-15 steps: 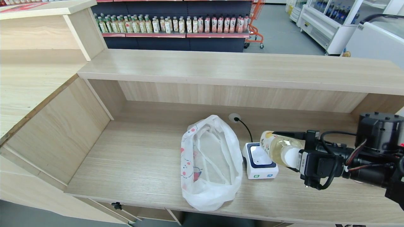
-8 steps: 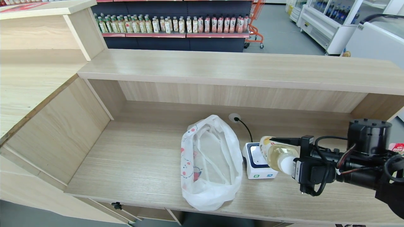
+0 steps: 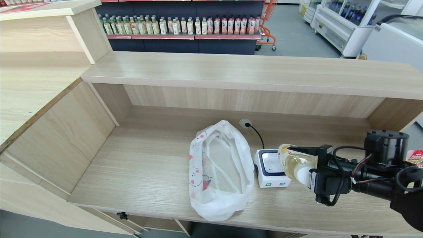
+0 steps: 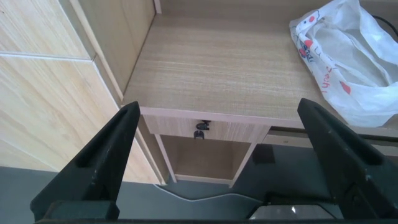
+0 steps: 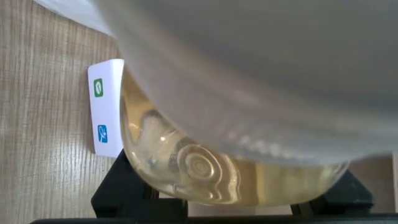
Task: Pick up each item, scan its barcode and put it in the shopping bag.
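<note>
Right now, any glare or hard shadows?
Head view: soft sheen on the upper ledge of the light wooden counter, no hard glare. Right wrist view: highlights on the clear plastic bottle of yellow liquid. Left wrist view: even light, dark under the counter.

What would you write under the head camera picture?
Right gripper holds a bottle over the scanner, beside the open shopping bag.

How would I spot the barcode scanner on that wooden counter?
Look at the lower wooden counter, just right of the white shopping bag. The scanner is the small white box with a dark-rimmed top window and a black cable.
</note>
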`<state>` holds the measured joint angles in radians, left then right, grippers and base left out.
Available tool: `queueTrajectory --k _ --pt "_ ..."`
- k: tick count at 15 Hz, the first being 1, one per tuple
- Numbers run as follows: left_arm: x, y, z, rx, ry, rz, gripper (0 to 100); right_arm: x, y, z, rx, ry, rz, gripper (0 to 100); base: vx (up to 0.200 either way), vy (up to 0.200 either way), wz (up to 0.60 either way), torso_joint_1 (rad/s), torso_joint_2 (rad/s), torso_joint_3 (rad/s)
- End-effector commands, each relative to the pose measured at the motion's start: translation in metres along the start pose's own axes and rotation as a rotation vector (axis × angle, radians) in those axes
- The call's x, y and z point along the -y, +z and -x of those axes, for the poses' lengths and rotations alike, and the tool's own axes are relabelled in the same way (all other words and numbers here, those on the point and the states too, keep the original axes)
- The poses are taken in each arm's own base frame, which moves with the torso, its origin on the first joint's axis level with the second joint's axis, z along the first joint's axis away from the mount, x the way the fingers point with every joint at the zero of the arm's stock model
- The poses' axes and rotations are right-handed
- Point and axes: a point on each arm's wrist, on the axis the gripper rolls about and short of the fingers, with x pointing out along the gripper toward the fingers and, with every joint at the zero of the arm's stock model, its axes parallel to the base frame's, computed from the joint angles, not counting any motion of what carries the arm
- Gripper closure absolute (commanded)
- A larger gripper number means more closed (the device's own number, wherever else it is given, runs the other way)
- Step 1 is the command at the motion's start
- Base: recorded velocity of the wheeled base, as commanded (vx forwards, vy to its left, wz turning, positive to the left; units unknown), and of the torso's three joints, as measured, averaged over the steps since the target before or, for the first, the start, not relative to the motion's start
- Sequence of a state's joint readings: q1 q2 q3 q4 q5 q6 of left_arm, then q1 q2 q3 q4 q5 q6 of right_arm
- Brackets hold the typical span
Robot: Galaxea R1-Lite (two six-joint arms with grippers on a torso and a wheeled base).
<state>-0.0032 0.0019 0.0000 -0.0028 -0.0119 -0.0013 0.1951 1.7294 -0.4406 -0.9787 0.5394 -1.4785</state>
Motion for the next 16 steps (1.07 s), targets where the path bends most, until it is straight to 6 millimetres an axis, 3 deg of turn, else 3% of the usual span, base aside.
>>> queueTrajectory --k 1,16 --pt "0.000 0.000 0.000 0.001 0.000 0.000 0 -0.002 -0.002 -0.002 -0.001 0.010 -0.006 100 0.000 0.000 0.00 0.000 0.00 0.000" --pt "0.000 0.000 0.000 0.001 0.000 0.002 0 -0.011 -0.009 -0.030 0.051 0.034 0.014 100 0.000 0.000 0.00 0.000 0.00 0.000"
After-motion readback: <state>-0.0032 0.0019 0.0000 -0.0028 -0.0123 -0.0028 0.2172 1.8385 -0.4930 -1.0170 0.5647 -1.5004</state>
